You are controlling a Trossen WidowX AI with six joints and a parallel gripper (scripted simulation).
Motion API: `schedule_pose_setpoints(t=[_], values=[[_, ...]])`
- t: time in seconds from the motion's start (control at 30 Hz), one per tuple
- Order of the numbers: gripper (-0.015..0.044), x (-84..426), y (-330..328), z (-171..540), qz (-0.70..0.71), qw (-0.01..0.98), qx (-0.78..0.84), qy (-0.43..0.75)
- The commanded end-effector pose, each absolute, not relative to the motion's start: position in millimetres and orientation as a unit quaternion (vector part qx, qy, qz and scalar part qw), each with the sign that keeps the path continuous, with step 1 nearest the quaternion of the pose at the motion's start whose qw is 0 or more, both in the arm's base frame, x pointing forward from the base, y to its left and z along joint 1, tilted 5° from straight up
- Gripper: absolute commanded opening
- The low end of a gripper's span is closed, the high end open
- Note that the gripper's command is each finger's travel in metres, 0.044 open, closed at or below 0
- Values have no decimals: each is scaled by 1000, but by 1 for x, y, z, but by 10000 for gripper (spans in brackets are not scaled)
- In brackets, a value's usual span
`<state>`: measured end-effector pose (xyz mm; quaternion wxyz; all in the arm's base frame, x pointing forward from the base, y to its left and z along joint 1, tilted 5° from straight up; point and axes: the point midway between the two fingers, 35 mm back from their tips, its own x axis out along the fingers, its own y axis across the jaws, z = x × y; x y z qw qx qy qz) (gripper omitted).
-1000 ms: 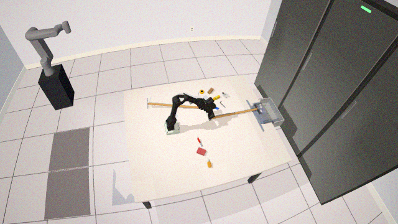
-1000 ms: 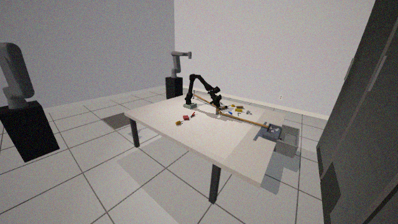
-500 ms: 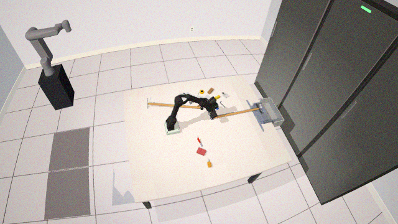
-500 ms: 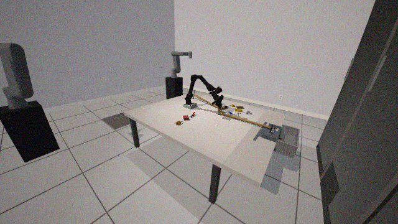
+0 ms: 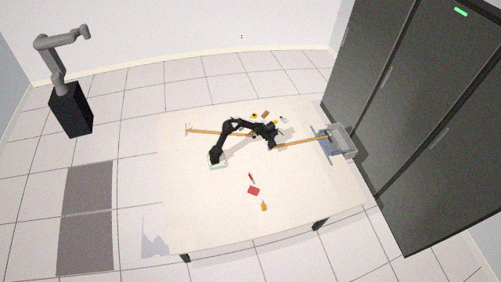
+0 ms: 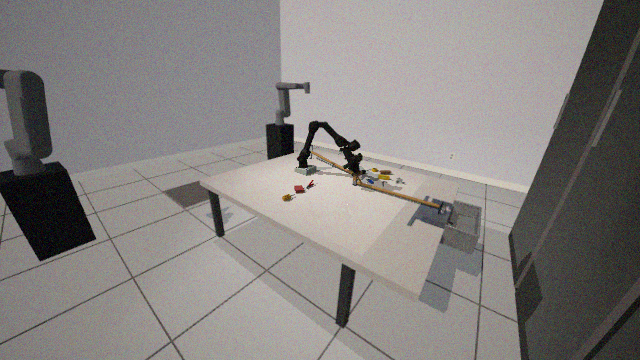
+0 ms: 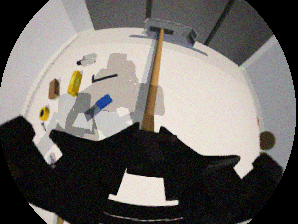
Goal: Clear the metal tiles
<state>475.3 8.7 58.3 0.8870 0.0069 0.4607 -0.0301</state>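
Note:
The long scraper (image 5: 301, 141) (image 6: 400, 195) (image 7: 154, 76) is an orange pole that lies across the table. Its head (image 5: 329, 137) (image 7: 158, 31) rests at the far end of the blue-grey steel bench plate (image 5: 324, 149) (image 6: 424, 216), right by the grey catch box (image 5: 344, 142) (image 6: 462, 226). My gripper (image 5: 271, 146) (image 6: 356, 181) is shut on the pole near its end away from the plate, low over the table. I can make out no tiles on the plate at this size. The fingertips are hidden in the wrist view.
Small items lie behind the arm: a yellow roll (image 5: 254, 115), a brown block (image 5: 265, 113) and a white piece (image 5: 282, 118). A red card (image 5: 253, 190), a red pen (image 5: 251, 178) and an orange bottle (image 5: 263, 205) lie nearer the front. Dark cabinets (image 5: 411, 98) stand right of the table.

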Motion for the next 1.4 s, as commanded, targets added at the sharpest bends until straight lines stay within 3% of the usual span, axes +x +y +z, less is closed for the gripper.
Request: schedule_pose_setpoints(t=[0.0, 1.37], values=[[0, 484, 9, 63, -27, 891, 7, 454], [0, 525, 1, 56, -29, 889, 6, 457]])
